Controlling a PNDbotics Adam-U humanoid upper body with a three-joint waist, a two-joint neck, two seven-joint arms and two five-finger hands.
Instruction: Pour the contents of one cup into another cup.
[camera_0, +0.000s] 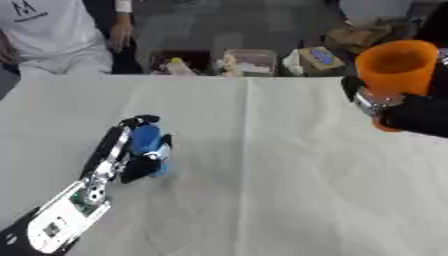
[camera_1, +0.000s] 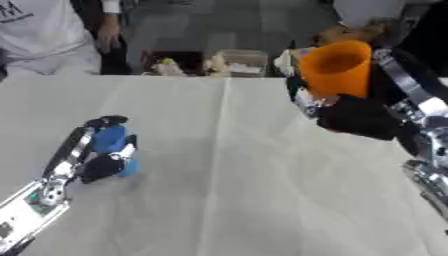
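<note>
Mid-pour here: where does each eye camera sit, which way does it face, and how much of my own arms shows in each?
Left eye view: head camera, looking down at the white table; left hand round the blue cup, right hand cut off at the edge with the orange cup.
Right eye view: same head, set slightly rightward; right forearm shows more, still cut off at the edge.
Shared: both cups, both hands, same moment.
</note>
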